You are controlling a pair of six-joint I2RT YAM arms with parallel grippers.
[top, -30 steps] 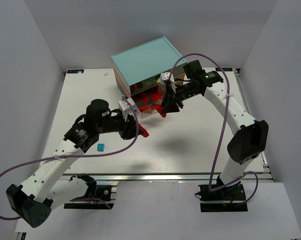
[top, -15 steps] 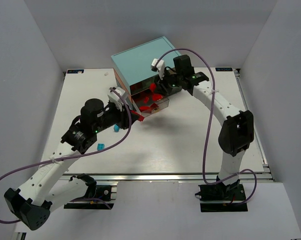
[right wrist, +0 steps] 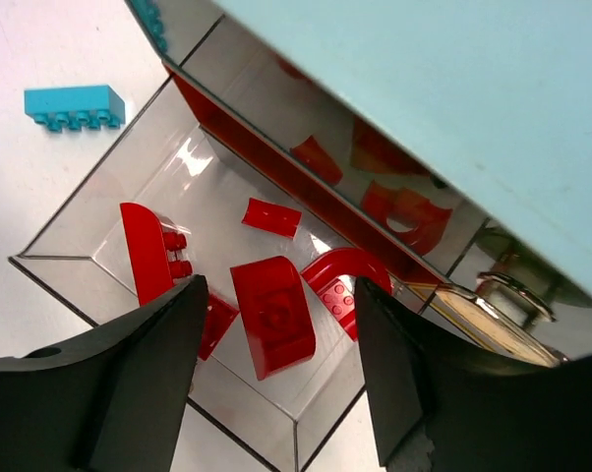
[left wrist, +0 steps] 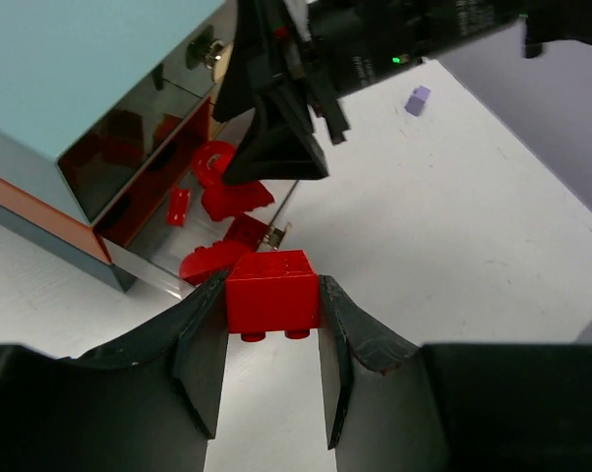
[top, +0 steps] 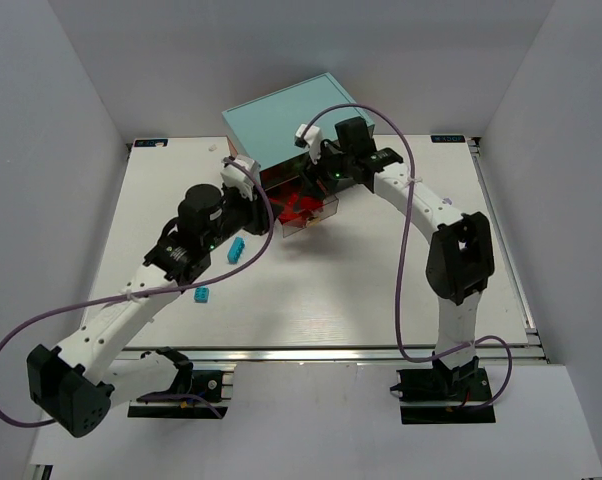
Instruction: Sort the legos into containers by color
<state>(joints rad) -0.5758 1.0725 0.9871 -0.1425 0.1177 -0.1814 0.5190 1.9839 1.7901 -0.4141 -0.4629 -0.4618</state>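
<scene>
L claw [left wrist: 271, 329] is pinching red brick [left wrist: 271, 293] nr open drawer [right wrist: 89, 221] where spread R claw [right wrist: 276, 295] is hovering; arms risking colliding, knocking brick loose.

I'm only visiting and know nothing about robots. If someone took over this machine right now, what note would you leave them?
Left gripper: shut on a red brick, beside the open drawer.
Right gripper: open, empty, above that drawer.
Done: several red pieces lie in the drawer of the chest.
Left: drop in the held brick; sort the long blue brick, small blue brick and lilac brick loose on the table.
</scene>
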